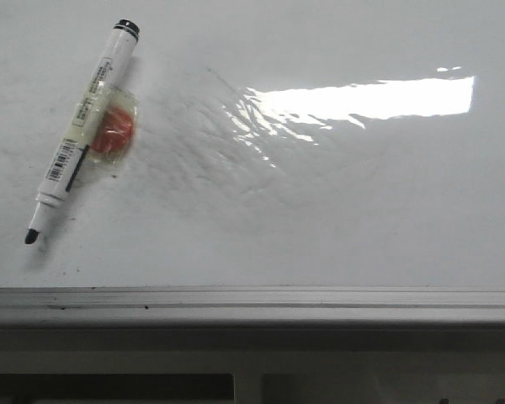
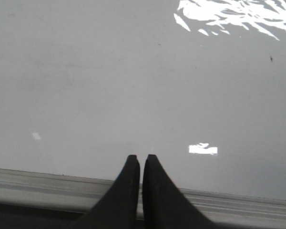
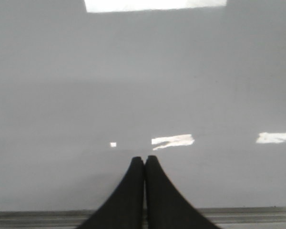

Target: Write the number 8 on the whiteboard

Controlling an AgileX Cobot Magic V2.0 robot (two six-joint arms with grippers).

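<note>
Whiteboard (image 1: 337, 210) fills the front view: glossy white, faint grey smudges, wrinkled film catching a bright window glare, grey frame edge along the near side. No 8 is seen on it in any view; writing is judged not started.

A marker (image 1: 82, 132) is lying flat on the board, far left, tilted, uncapped, black tip (image 1: 32, 236) pointing toward the near edge, black end cap toward the far edge. An orange-red disc in clear tape (image 1: 111, 133) is stuck to the barrel mid-length, touching it on the right side; what it is cannot be told.

Left gripper (image 2: 139, 158) is seen only in its wrist view: fingers pressed almost together, a thin slit between them, nothing pinched, over the frame edge. Right gripper (image 3: 144, 159) likewise: fingers pressed together, nothing held, over bare board near the frame. Neither is seen in the front view.

Handling, as judged:
- Marker is expected to be light, rigid, smooth plastic; likely to roll or skid on the slick film if nudged, though the taped disc should limit rolling.
- Hold is best taken across the barrel between disc and tip, near the barcode label, so the tip stays controllable and the tape is avoided.
- Left gripper appears the closer one; it must be spread first.
- Tip is soft felt; light pressure is advised, since the film is wrinkled and strokes may skip.
</note>
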